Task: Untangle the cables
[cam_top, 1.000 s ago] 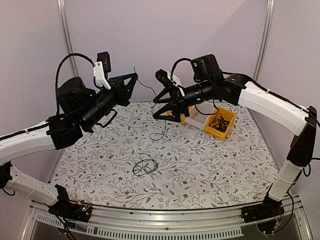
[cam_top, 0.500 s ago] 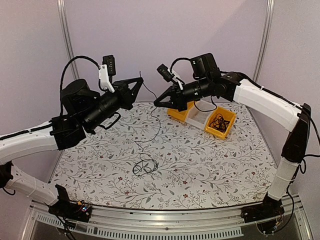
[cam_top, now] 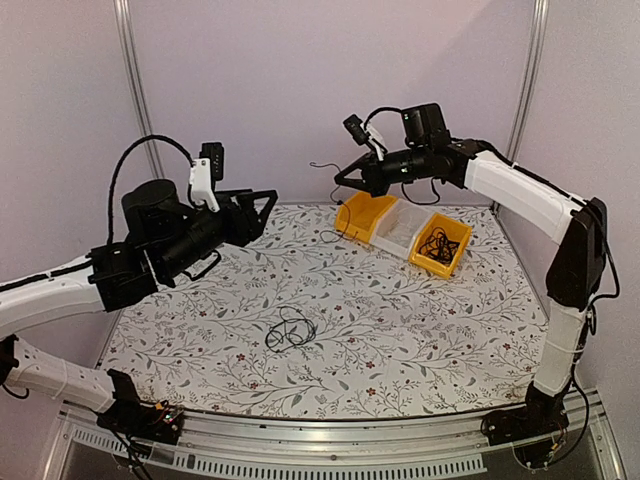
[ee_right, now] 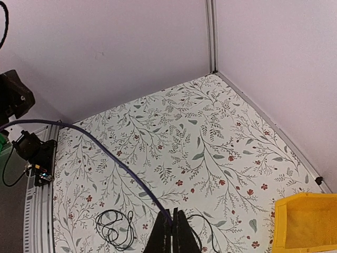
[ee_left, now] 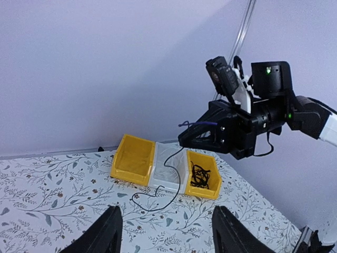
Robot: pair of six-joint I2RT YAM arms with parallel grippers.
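**Operator:** What are my pincers doing?

**Spotter:** Your right pincer (ee_right: 172,212) is clamped tight on a thin black cable (ee_right: 105,149). It is raised high near the back wall, above the row of bins. The cable hangs down from it, and its lower end dangles in a loose curl above the surface (cam_top: 450,330) in front of the bins. Your left pincer (ee_left: 166,211) has its fingers (ee_left: 110,232) spread wide with nothing between them. It hangs over the left part of the surface, well apart from that cable.

**Operator:** Where are the other cables?

**Spotter:** You have a cable clump (cam_top: 290,328) lying on the surface near the middle, on the side nearer the arm bases and apart from both pincers. The binned cables (cam_top: 437,245) sit as a dark tangle in the right yellow bin (cam_top: 430,266). That bin stands in a row with the white bin (cam_top: 400,232) and the left yellow bin (cam_top: 358,215) at the far right of the surface.
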